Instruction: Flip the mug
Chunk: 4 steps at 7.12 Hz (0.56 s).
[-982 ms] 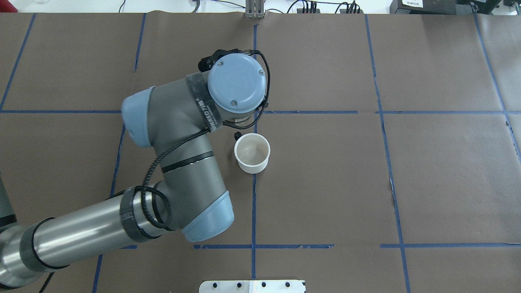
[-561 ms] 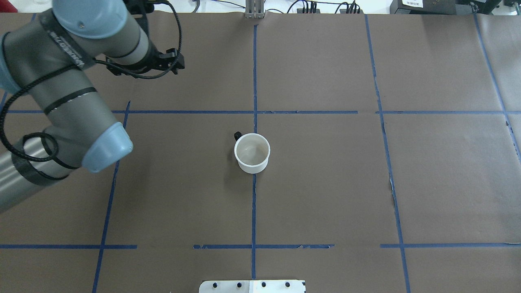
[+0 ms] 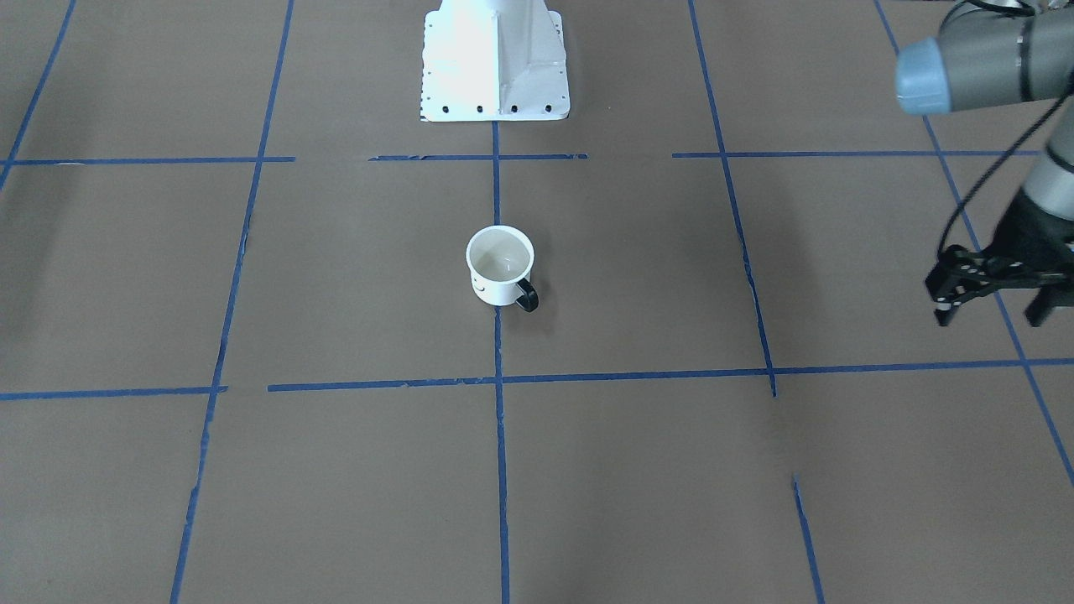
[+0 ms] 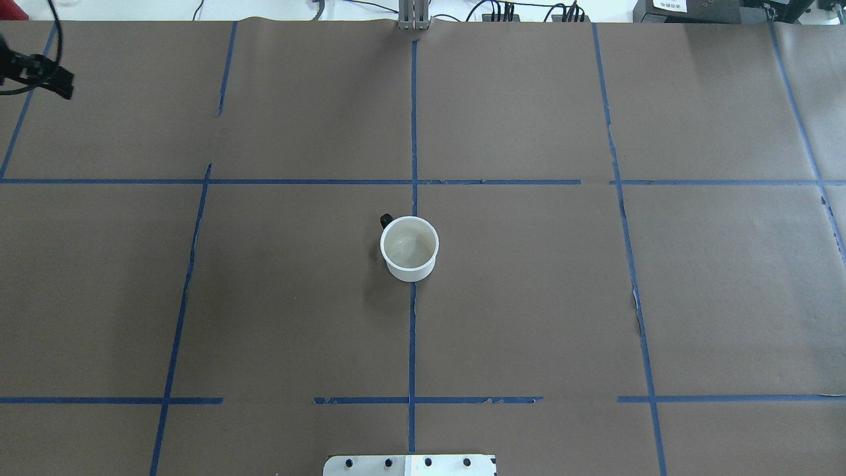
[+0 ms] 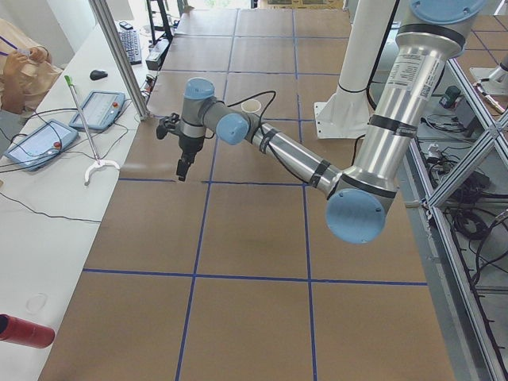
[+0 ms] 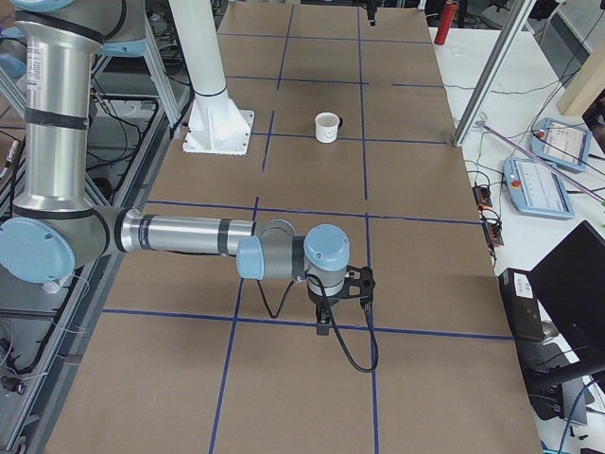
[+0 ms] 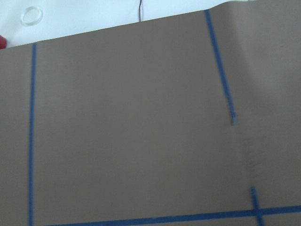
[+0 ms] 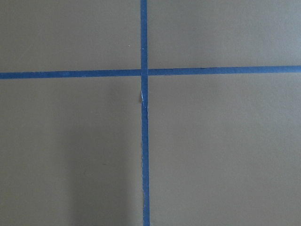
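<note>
The white mug [image 4: 410, 248] stands upright at the table's middle, mouth up and empty, with its black handle [image 4: 386, 219] toward the far left. In the front-facing view the mug [image 3: 499, 268] shows part of its black face, and its handle [image 3: 527, 296] points toward the camera. It also shows in the left view [image 5: 252, 105] and the right view [image 6: 327, 127]. My left gripper [image 3: 992, 315] is open and empty, far out to my left of the mug, at the overhead view's left edge [image 4: 39, 76]. My right gripper [image 6: 326, 322] shows only in the right view, low over the table; it is open and empty.
The white robot base plate [image 3: 495, 59] stands at the near edge of the table behind the mug. Blue tape lines cross the brown table cover [image 4: 529, 317]. A side bench holds teach pendants [image 5: 99, 109] and a red cylinder [image 5: 24, 329].
My left arm has swung from just beside the mug out to the far left edge of the overhead view. The mug has not moved.
</note>
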Each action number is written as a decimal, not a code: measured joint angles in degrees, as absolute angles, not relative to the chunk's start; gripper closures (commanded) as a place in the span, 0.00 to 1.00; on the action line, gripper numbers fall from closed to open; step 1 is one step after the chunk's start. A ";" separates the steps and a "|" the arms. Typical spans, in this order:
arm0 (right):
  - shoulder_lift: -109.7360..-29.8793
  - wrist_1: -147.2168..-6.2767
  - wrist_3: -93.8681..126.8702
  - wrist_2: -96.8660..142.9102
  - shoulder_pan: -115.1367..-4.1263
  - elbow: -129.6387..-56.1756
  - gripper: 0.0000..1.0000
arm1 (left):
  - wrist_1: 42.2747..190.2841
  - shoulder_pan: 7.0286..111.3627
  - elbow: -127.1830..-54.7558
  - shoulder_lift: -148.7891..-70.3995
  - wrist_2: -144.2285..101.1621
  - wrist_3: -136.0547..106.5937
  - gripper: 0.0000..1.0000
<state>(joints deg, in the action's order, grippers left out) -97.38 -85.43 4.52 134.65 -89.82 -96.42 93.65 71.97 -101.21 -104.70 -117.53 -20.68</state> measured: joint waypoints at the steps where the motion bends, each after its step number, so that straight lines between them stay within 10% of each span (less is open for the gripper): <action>1: -97.38 -85.43 4.53 134.65 -89.82 -96.41 0.00 | 94.27 78.08 -99.02 -101.54 -120.17 -10.30 0.00; 4: -97.39 -85.43 4.49 134.65 -89.82 -96.41 0.00 | 96.07 93.12 -92.39 -91.27 -128.89 11.84 0.00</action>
<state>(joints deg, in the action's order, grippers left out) -97.39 -85.43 4.49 134.65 -89.82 -96.41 96.07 93.12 -92.39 -91.27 -128.89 11.84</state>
